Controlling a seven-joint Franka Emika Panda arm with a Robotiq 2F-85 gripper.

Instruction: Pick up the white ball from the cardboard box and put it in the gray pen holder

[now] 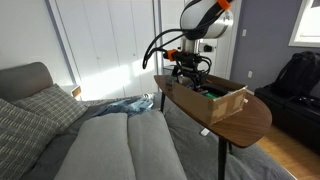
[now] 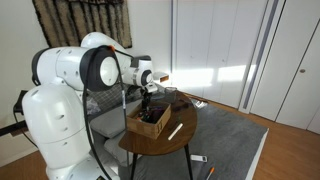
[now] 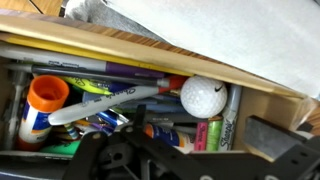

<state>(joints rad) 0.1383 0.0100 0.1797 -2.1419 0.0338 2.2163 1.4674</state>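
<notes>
On the oval wooden worktop [image 1: 250,118] in an exterior view, an open cardboard box [image 1: 228,104] sits toward the near edge. The gripper [image 1: 190,72] hangs above the box's far end. The ball is hidden behind the box walls.

In an exterior view from behind the white arm, the same box [image 2: 150,121] stands on the half of the round top [image 2: 172,143] nearest the robot. The gripper [image 2: 150,97] is directly over it. A pale marker [image 2: 175,130] lies on the bare wood just beside the box, toward the opposite edge.

In the wrist view, the white ball [image 3: 204,96] is round, dimpled and matte, like a golf ball. It rests on a jumble of glossy pens and markers against the corrugated cardboard wall [image 3: 150,50]. An orange-capped bottle [image 3: 46,96] and a white pen [image 3: 110,103] lie to one side of it. The gripper [image 3: 185,142] is released, with its dark fingers [image 3: 272,140] spread and nothing between them. The ball lies just beyond the gap, nearer this finger and untouched.
</notes>
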